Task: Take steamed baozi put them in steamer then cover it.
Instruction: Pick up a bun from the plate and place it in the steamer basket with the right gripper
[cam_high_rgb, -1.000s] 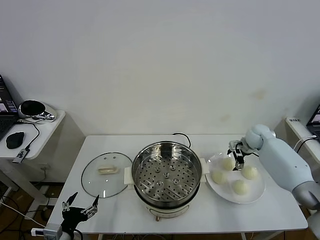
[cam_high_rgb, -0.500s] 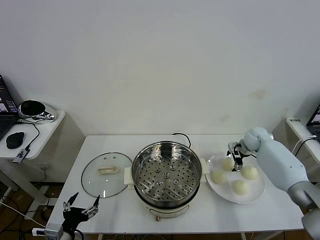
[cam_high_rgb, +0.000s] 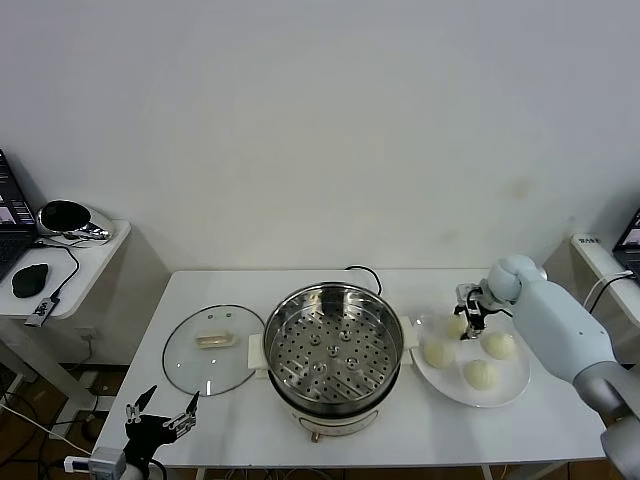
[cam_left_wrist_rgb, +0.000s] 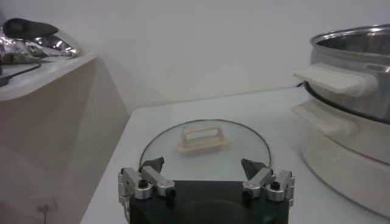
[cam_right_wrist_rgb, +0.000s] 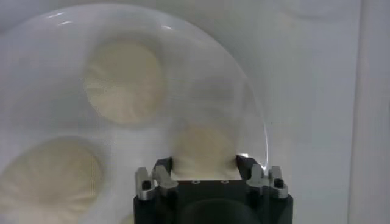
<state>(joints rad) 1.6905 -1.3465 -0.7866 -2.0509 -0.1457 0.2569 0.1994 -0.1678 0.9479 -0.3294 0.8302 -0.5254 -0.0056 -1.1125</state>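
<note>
Right gripper (cam_right_wrist_rgb: 204, 173) is pinching a bun (cam_right_wrist_rgb: 204, 149) by its sides, right on the plate (cam_right_wrist_rgb: 244, 109). Looks soft and squishy, so a gentle mid-height squeeze is probably best.

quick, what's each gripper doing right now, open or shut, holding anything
Left gripper: open, holding nothing, parked off the table's front-left edge near the cover.
Right gripper: fingers closed around a baozi on the plate.

You are in a lab or office test room: a bare white wall (cam_high_rgb: 320, 120), a plain white bench (cam_high_rgb: 230, 415), and a side desk (cam_high_rgb: 75, 262) holding a mouse (cam_high_rgb: 30, 280) and cables.
</note>
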